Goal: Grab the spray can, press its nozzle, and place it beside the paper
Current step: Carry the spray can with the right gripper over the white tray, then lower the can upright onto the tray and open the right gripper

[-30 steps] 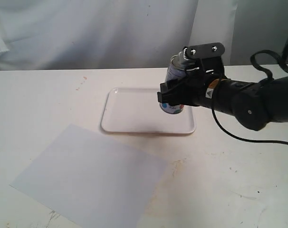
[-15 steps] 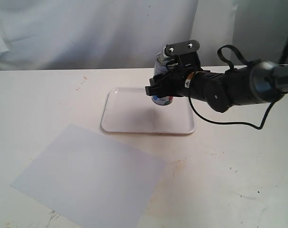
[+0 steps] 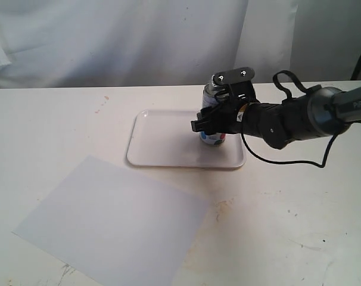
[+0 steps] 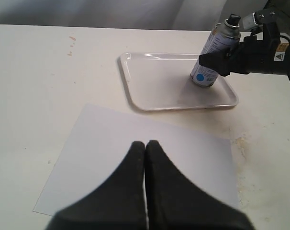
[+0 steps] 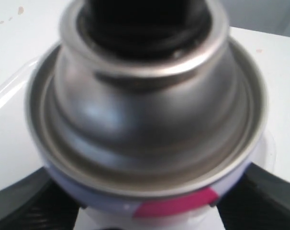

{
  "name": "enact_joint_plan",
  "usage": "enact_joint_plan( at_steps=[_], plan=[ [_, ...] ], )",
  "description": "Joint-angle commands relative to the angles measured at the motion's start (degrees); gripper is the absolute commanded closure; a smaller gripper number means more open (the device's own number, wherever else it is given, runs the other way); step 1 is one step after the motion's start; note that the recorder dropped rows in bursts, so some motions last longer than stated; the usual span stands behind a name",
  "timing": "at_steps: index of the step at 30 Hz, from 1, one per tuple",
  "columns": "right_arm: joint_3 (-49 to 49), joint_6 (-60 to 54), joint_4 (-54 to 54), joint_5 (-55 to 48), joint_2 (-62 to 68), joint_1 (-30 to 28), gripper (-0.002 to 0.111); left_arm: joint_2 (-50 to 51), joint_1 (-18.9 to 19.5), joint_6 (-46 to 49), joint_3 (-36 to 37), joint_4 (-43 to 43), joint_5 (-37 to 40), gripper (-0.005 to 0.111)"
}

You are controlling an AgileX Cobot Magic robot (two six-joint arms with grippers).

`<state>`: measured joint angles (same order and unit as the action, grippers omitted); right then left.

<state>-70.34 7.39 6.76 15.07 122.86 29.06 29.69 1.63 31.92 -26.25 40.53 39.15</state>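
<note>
Here the right gripper (image 3: 211, 123) pinches the upright spray can (image 3: 214, 139) at mid-body, seemingly just over the tray (image 3: 142, 140). The paper (image 3: 115, 220) lies near, down-left in the exterior view. The left gripper (image 4: 145, 153) faces it, fingers pressed together.

Shiny metal tops the spray can (image 5: 145, 115); the tray (image 3: 162, 142) is glossy plastic, the paper (image 3: 115, 217) matt.

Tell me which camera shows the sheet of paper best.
The exterior view: the paper lies almost entirely in frame with nothing over it. The left wrist view shows it too, but the shut left gripper hides part of it. The right wrist view shows none of it, only the spray can close up.
</note>
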Motion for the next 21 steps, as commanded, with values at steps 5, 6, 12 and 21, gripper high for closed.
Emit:
enact_joint_plan(
  at_steps=[5,6,12,21],
  plan=[
    [-0.69,-0.05,0.32,3.67,0.08,-0.21,0.094,-0.39,0.16,0.05,0.12,-0.67,0.12,0.107],
    [-0.69,-0.05,0.32,3.79,0.08,-0.21,0.09,-0.39,0.16,0.05,0.12,-0.67,0.12,0.107],
    [-0.69,-0.05,0.44,4.61,0.08,-0.21,0.053,-0.39,0.16,0.05,0.12,-0.67,0.12,0.107],
    [-0.69,0.49,-0.1,3.61,0.08,-0.21,0.029,-0.39,0.16,0.05,0.12,-0.66,0.28,0.107]
  ],
)
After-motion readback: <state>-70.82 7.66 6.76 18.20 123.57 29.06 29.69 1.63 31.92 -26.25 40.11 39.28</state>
